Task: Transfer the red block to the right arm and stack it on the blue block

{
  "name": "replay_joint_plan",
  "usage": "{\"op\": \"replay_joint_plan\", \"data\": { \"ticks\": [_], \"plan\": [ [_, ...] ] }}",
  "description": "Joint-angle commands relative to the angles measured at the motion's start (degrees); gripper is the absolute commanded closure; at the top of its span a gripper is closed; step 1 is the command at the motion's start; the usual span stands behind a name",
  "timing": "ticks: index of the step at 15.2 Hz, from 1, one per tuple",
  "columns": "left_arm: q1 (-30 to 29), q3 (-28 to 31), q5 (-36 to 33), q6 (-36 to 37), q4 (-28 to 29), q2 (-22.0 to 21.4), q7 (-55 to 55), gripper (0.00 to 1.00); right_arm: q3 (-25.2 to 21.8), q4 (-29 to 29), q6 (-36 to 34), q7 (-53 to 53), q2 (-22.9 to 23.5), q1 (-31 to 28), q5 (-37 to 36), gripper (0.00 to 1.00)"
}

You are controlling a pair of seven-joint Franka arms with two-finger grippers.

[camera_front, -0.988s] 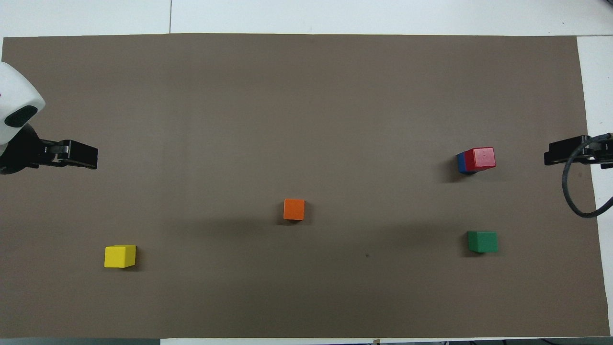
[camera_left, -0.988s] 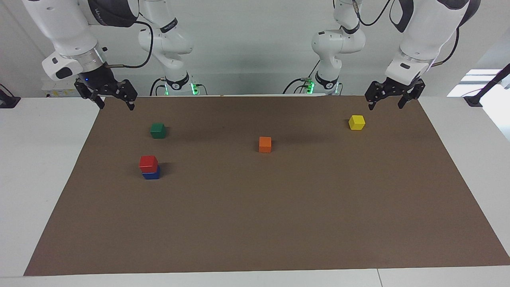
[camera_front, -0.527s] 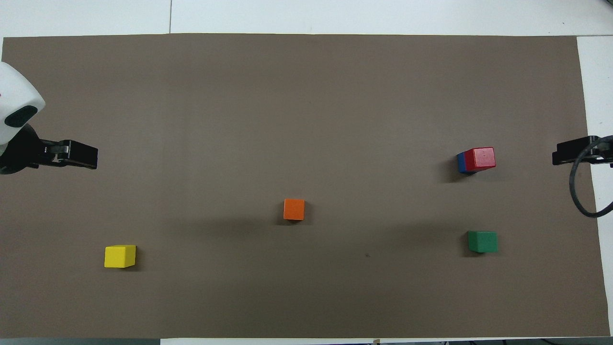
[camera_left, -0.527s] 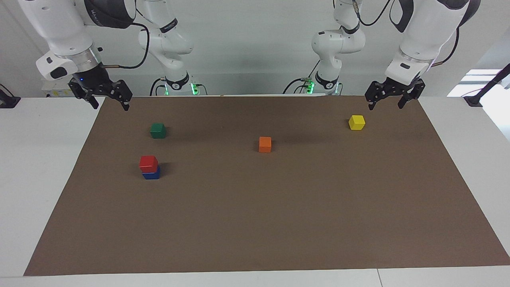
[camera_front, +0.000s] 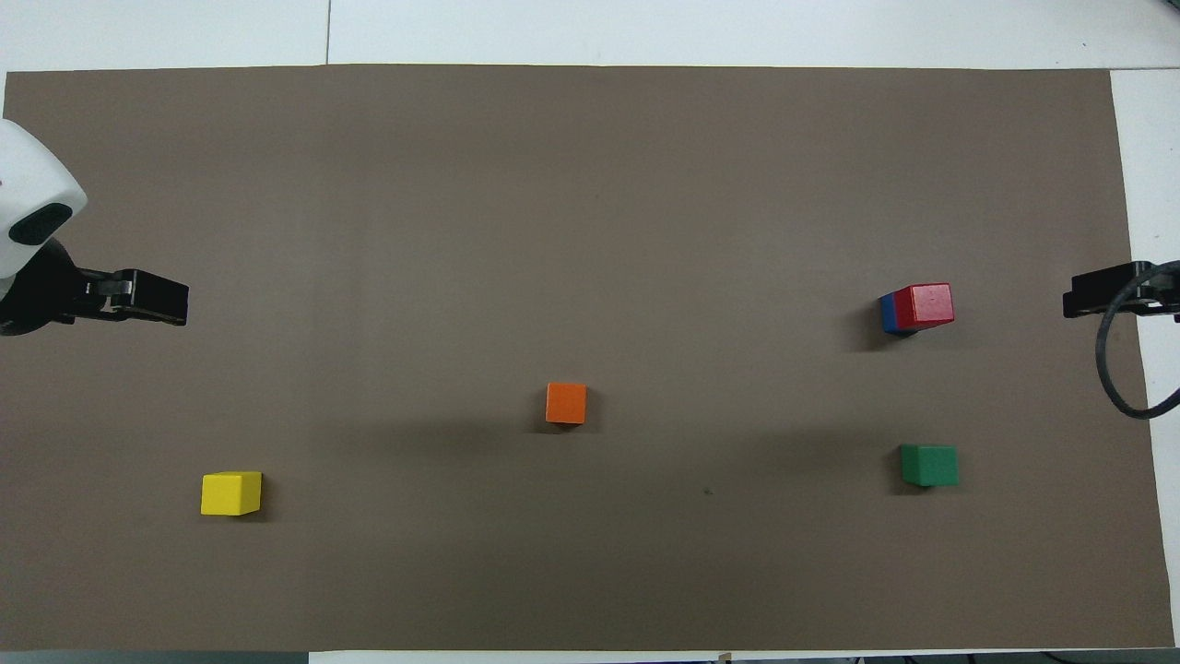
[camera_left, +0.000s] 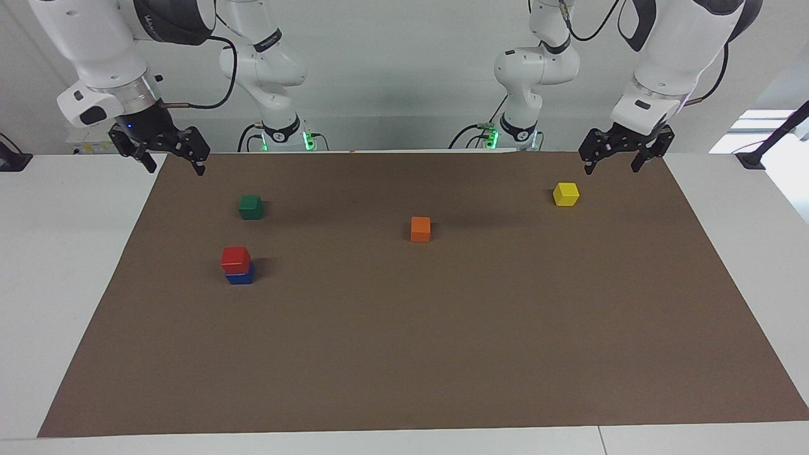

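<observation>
Since a second ago the right gripper (camera_left: 169,163) has drawn back toward its own end of the desk (camera_left: 63,265); the blocks have not shifted. Its fingers stand apart, empty, over one end of the brown mat (camera_left: 442,347). The left gripper (camera_left: 612,163) waits over the other end, fingers also apart and empty.

One red block (camera_left: 235,258) sits on one blue block (camera_left: 241,276), toward the right arm's end. Both are small cubes with no long axis; the red one is bright, turned slightly askew on the deep blue one, which shows only along its lower edge.

One green block (camera_left: 250,206) lies nearer the robots than the stack. One orange block (camera_left: 420,229) lies mid-mat, and one yellow block (camera_left: 565,194) near the left gripper.
</observation>
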State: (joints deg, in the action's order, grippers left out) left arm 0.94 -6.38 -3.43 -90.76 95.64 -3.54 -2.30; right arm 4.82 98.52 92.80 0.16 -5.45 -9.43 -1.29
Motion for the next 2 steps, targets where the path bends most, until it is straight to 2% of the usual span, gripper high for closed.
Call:
{"op": "replay_joint_plan", "data": {
  "ticks": [1, 2],
  "plan": [
    [-0.5, -0.4, -1.1, -0.3, 0.9, -0.6, -0.2, 0.0, 0.5, -0.7, 0.0, -1.4, 0.5, -0.8, 0.2, 0.0],
    [-0.5, -0.4, -1.1, -0.3, 0.9, -0.7, -0.2, 0.0, 0.5, -0.7, 0.0, -1.3, 0.4, -0.7, 0.2, 0.0]
  ]
}}
